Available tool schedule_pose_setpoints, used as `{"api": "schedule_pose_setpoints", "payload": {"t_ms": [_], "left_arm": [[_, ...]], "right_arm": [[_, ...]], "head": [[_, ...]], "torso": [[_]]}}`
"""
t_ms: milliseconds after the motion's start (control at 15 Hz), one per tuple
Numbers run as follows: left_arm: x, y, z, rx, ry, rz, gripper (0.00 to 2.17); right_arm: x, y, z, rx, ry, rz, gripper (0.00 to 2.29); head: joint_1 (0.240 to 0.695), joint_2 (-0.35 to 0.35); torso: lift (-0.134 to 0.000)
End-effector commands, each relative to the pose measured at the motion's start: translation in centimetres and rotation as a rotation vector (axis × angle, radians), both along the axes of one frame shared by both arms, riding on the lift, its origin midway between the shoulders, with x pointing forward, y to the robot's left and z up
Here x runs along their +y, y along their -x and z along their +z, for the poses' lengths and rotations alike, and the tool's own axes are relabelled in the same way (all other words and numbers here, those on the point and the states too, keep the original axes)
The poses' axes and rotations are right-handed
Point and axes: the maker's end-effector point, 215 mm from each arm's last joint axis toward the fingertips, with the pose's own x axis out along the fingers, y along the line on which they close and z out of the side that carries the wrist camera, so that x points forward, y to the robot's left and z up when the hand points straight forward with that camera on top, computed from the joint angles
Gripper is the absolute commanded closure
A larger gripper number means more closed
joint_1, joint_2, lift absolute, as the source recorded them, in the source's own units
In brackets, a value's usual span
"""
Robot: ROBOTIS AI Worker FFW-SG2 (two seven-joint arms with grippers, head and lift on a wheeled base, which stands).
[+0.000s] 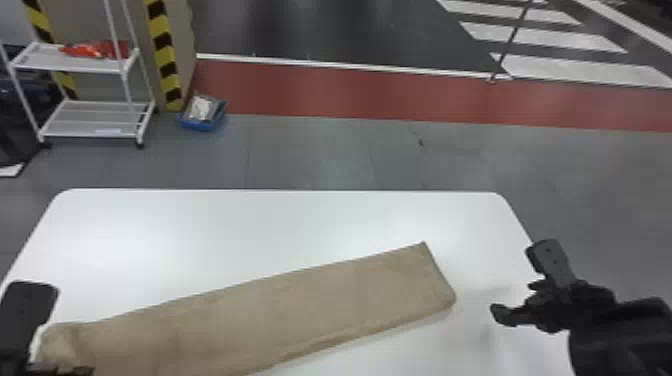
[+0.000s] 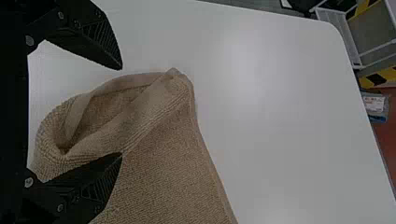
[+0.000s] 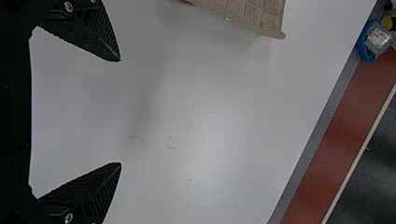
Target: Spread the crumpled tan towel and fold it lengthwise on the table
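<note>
The tan towel (image 1: 280,310) lies as a long folded strip slanting across the table, from the lower left to right of centre. At the towel's left end is my left gripper (image 1: 50,332), fingers apart. In the left wrist view, the towel (image 2: 173,168) has a loosely curled end, and the left gripper (image 2: 122,111) stands open over it, one finger above the cloth, the other over bare table. My right gripper (image 1: 512,282) is open off the towel's right end. The right wrist view has the right gripper (image 3: 120,112) open over white table, the towel's corner (image 3: 261,18) some way off.
The white table (image 1: 250,220) has rounded far corners. Beyond it on the floor stand a white shelf cart (image 1: 95,117) and a blue bin (image 1: 200,122), beside a pillar with yellow-black stripes (image 1: 162,45).
</note>
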Motion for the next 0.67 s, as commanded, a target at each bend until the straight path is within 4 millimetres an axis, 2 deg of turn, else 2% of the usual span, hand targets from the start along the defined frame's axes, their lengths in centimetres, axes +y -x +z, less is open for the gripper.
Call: {"api": "schedule_pose_setpoints", "payload": {"t_ms": [0, 200, 400, 467, 600], "left_arm": [[1.4, 0.2, 0.4, 0.001, 0.012, 0.029, 0.27], [3.4, 1.4, 0.0, 0.028, 0.024, 0.070, 0.27], [6.0, 2.7, 0.6, 0.045, -0.019, 0.128, 0.27], [6.3, 2.7, 1.2, 0.031, -0.016, 0.137, 0.27], [5.5, 1.9, 1.8, 0.004, 0.015, 0.126, 0.27]], "right_arm": [[-0.4, 0.1, 0.2, -0.002, 0.000, -0.002, 0.08], [-0.2, -0.4, 0.5, -0.008, -0.002, 0.000, 0.08], [-0.3, -0.4, 0.5, -0.009, -0.002, -0.001, 0.08], [-0.2, -0.5, 0.7, -0.014, -0.004, 0.000, 0.08], [0.1, -1.1, 1.6, -0.031, -0.014, 0.004, 0.08]], "head": [[0.695, -0.181], [0.695, -0.171], [0.695, -0.137], [0.695, -0.127], [0.695, -0.106]], "torso": [[0.000], [0.000], [0.000], [0.000], [0.000]]}}
